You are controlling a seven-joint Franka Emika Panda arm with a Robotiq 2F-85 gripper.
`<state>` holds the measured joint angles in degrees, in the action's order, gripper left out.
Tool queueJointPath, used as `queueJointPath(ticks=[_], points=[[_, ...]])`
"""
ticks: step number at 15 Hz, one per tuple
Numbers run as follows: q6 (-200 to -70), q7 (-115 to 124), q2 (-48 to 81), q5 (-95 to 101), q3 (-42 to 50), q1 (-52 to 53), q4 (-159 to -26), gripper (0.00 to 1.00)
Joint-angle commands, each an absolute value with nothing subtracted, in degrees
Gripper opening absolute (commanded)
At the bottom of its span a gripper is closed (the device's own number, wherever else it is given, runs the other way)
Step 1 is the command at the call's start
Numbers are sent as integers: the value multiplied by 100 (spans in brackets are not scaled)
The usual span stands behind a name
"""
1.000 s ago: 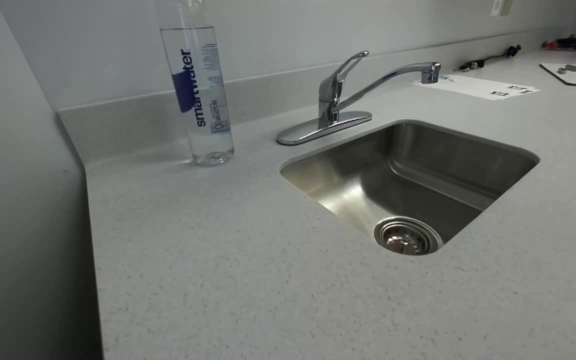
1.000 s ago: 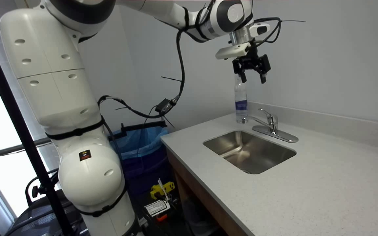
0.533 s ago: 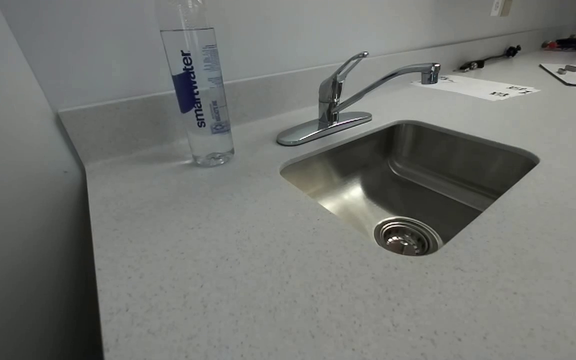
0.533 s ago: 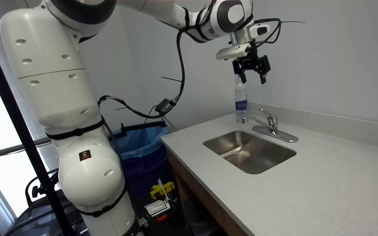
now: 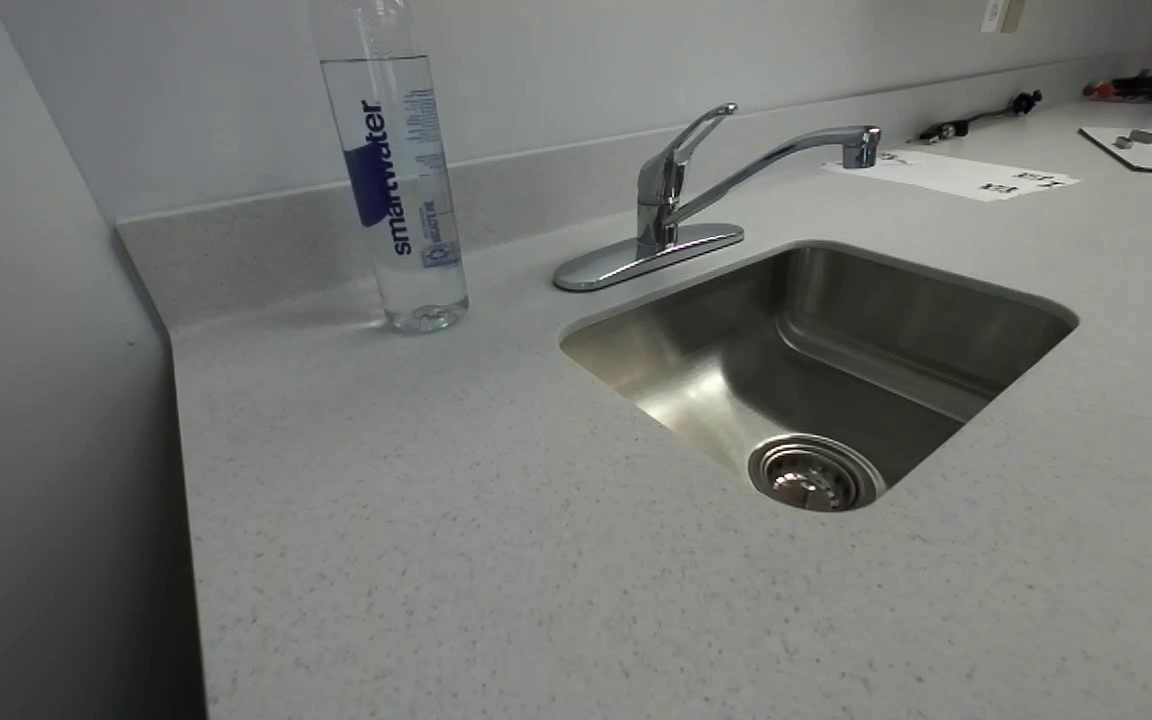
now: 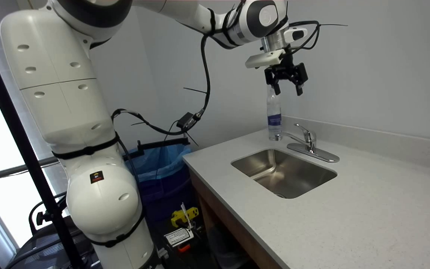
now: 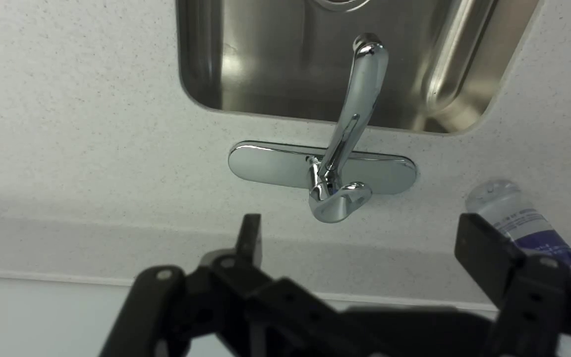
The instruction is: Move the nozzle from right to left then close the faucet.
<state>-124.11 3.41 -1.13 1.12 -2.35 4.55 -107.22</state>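
Observation:
The chrome faucet [image 5: 658, 205] stands behind the sink on an oval base plate; it also shows in an exterior view [image 6: 311, 144] and the wrist view [image 7: 270, 166]. Its lever handle [image 5: 704, 130] is tilted up. The nozzle [image 5: 771, 160] is the long arched spout. In the wrist view the nozzle [image 7: 362, 91] reaches out over the sink, its tip above the basin. My gripper [image 6: 288, 92] is open and empty, high above the counter and the faucet. In the wrist view the open fingers [image 7: 360, 233] stand wide apart, with the lever handle showing just beyond the gap.
A tall water bottle [image 5: 401, 190] stands on the counter beside the faucet; in an exterior view the bottle [image 6: 274, 116] is below my gripper. The steel sink [image 6: 274, 175] is sunk into the counter [image 6: 349, 216]. A wall rises behind. Paper sheets [image 5: 956, 175] lie farther along.

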Motion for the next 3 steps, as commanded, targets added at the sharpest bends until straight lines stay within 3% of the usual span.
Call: queueJointPath(ticks=[1,3], points=[[-12394,342,-110,112,-279,412,-10706,100],[-12394,342,-110,112,-279,412,-10706,100]])
